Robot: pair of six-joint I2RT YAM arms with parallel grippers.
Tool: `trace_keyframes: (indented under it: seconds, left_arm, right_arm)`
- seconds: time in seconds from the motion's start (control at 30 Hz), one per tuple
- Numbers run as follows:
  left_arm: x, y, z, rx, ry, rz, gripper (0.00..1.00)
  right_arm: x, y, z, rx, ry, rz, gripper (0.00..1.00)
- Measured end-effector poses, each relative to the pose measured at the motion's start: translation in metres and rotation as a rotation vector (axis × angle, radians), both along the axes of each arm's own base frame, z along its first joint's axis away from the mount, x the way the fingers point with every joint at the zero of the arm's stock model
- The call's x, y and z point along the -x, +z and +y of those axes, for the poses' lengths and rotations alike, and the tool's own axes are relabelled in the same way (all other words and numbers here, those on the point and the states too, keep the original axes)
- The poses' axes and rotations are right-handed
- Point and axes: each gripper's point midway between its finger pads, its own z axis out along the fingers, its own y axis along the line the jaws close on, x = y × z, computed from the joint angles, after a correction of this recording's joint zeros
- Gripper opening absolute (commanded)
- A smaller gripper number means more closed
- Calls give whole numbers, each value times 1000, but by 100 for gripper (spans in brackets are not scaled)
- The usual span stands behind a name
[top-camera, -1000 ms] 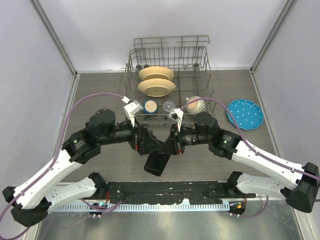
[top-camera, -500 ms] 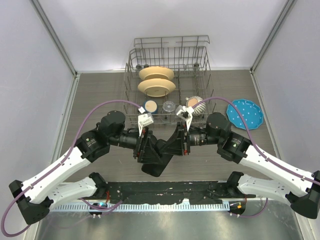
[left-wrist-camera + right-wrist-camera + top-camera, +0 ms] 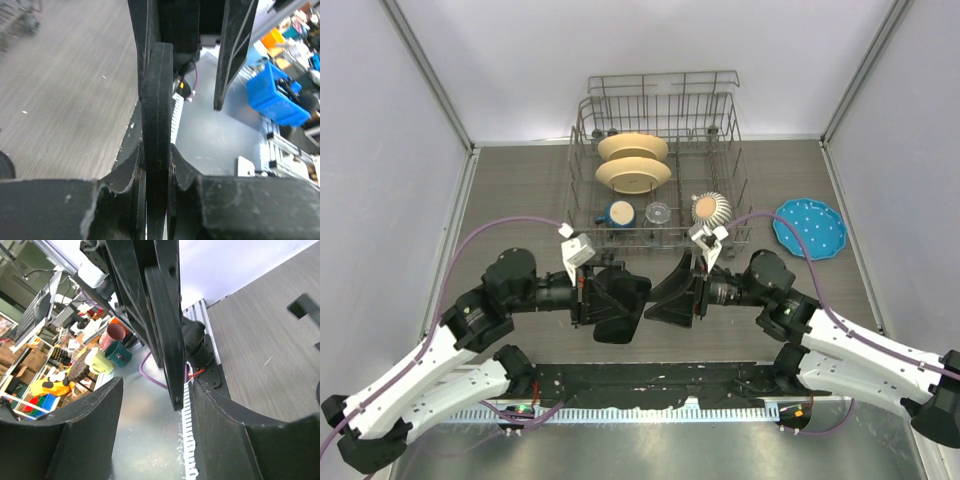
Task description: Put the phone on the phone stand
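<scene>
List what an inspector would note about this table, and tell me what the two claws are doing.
Surface: grey wood-grain tabletop.
Job's things: phone held edge-on; phone stand, partly hidden behind the left gripper.
Clutter: wire dish rack at the back holding two beige plates; blue plate at the right.
Grippers: left gripper shut on the phone; right gripper open, facing it, not touching.
Cables: purple cables arch over both arms.
Surroundings: pale walls; blue bin beyond the table.

Black phone (image 3: pixel 156 125) — white-dotted blue plate (image 3: pixel 810 227)
</scene>
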Motion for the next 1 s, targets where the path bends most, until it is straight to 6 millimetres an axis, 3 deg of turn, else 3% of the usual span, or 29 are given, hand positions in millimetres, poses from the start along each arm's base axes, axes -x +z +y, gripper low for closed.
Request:
trace_keyframes:
  seconds: [0.13, 0.23, 0.43, 0.57, 0.63, 0.67, 0.7, 0.73, 0.77, 0.8, 0.83, 0.9, 0.93, 0.97, 1.0]
  left_arm:
    - [-12, 17, 10, 93, 138, -41, 0]
    - [-18, 35, 10, 161, 180, -48, 0]
    - [-26, 53, 2, 254, 211, -14, 0]
    - [-29, 56, -4, 286, 211, 22, 0]
    - [-30, 55, -7, 298, 210, 42, 0]
    - [-29, 56, -7, 306, 207, 51, 0]
    - [-29, 57, -8, 314, 203, 55, 0]
    - [-27, 59, -8, 321, 197, 73, 5]
    - [-26, 60, -8, 327, 194, 79, 17]
    - [-27, 61, -8, 328, 195, 79, 30]
    - [-27, 60, -8, 319, 198, 85, 57]
    - [-31, 62, -8, 287, 220, 86, 73]
    - [-33, 66, -7, 268, 239, 95, 92]
    - [-35, 72, -6, 261, 251, 90, 99]
    - [-37, 82, -4, 261, 258, 77, 100]
  right_arm:
    - [15, -18, 8, -15, 42, 39, 65]
    - [23, -21, 18, -20, 66, 42, 62]
    - [21, -18, 39, -68, 57, 51, 39]
    - [13, -13, 44, -101, 20, 65, 31]
    - [10, -9, 44, -119, 1, 63, 18]
    - [9, -8, 44, -126, -7, 61, 1]
    - [9, -7, 43, -133, -5, 57, 1]
    - [10, -4, 42, -146, -6, 46, 1]
    - [10, -3, 41, -151, -6, 40, 1]
    - [11, -3, 41, -153, -5, 36, 1]
    - [11, -4, 40, -151, -7, 31, 1]
    - [10, -6, 39, -142, -15, 21, 1]
    - [10, -10, 38, -133, -22, 14, 1]
    - [9, -15, 37, -121, -28, 6, 1]
    - [9, -20, 36, -105, -32, 1, 1]
